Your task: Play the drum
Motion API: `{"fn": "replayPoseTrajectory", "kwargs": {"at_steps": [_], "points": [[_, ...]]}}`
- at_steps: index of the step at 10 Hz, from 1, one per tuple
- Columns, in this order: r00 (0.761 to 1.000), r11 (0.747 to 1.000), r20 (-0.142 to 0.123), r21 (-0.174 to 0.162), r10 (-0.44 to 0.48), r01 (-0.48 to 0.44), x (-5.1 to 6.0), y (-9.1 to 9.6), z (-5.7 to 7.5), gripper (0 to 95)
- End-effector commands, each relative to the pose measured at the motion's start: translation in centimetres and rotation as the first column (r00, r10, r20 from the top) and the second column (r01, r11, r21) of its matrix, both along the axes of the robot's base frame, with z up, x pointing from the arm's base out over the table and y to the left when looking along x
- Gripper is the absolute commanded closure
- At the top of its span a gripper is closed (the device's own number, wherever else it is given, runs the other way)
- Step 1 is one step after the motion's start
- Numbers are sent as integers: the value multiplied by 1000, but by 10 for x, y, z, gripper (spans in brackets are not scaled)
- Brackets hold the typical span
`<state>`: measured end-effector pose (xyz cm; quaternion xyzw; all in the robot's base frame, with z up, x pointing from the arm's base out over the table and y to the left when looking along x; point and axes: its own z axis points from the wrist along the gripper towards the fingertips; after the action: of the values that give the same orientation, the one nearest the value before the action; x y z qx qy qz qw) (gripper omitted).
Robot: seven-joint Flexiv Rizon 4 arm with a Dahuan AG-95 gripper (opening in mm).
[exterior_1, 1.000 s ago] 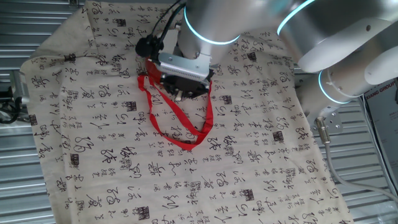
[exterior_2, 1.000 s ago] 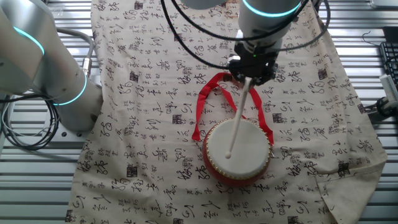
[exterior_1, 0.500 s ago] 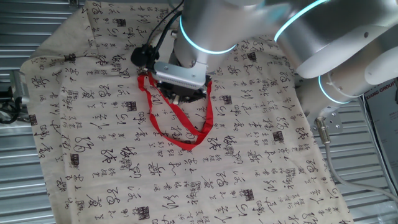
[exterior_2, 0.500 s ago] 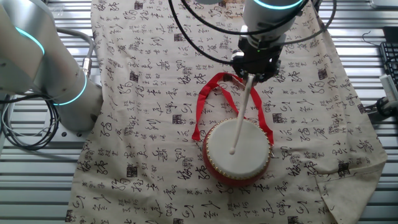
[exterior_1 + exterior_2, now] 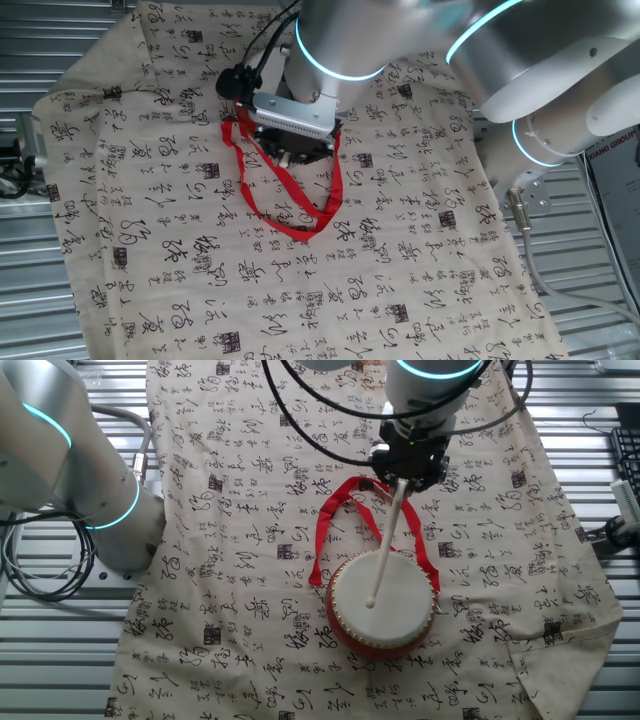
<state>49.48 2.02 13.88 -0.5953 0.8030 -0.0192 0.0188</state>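
In one fixed view you see one red ribbon trailing toward 6 o'clock beneath the arm, which hides the drum; in the other, your pincer grasps one drumstick, tip over the one drum at 6 o'clock, mid-beat, next calling for a short strike.

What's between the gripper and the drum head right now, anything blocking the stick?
Nothing visible blocks it. The gripper holds a white stick that runs straight down to the drum, its tip over the cream head. The red ribbon loops off to the side, not across the head.
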Motion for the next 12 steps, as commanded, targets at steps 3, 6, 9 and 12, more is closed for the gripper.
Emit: {"fn": "replayPoseTrajectory", "kwargs": {"at_steps": [3,6,9,12], "points": [[1000,1000,10,7,-5,5,0,4,-2,950],[1000,1000,12,2,-1,1,0,7,-3,950],[1000,1000,15,0,-2,2,0,6,-3,950],[1000,1000,23,2,6,-6,1,5,-8,950]]}}
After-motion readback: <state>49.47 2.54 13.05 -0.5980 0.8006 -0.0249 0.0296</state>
